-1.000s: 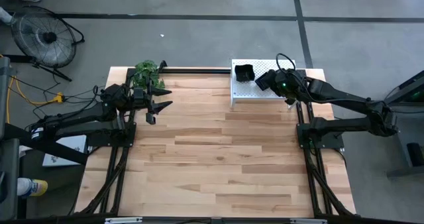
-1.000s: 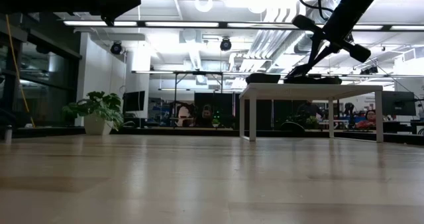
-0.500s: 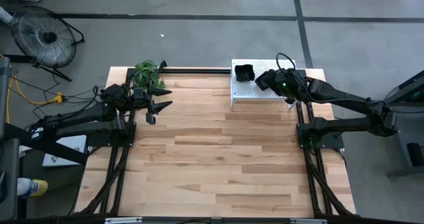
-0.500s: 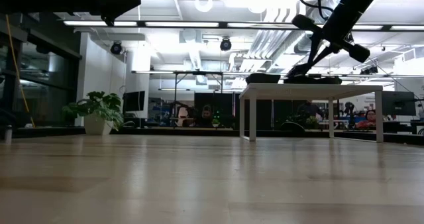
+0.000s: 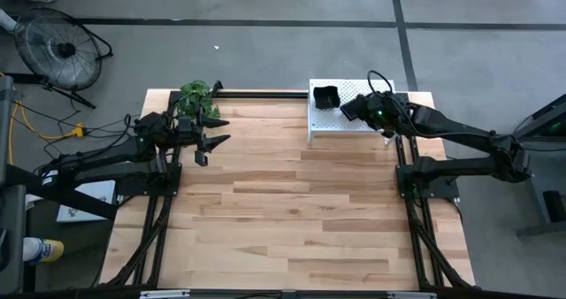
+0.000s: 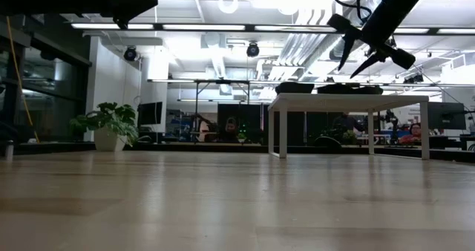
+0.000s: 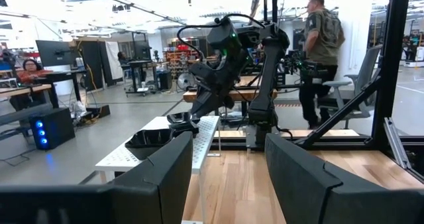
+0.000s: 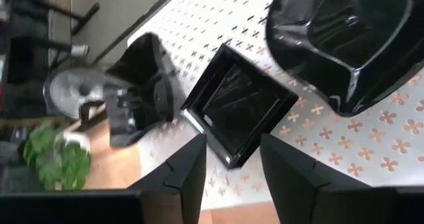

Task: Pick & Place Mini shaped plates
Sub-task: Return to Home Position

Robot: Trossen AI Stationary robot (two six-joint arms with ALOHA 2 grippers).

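Observation:
A small square black plate [image 8: 238,111] lies flat on the white perforated rack [image 8: 318,128] at the table's far right. A larger wavy-edged black plate [image 8: 344,45] sits on the rack beside it. The high view shows that larger plate [image 5: 326,96] near the rack's far left corner. My right gripper [image 8: 232,161] hovers open just above the square plate, clear of the rack top [image 6: 349,99] in the low view. My left gripper [image 5: 215,133] waits open at the table's far left, raised, with nothing between its fingers [image 7: 165,177].
A potted plant [image 5: 196,95] stands at the far edge by the left arm. The wooden table top [image 5: 292,202] stretches between the arms. A fan [image 5: 62,42] stands on the floor beyond the table. A person [image 7: 324,38] walks in the room behind the right arm.
My right gripper has opened over the rack and let go of the square plate, which now lies flat on the rack. The arm itself has stayed in place.

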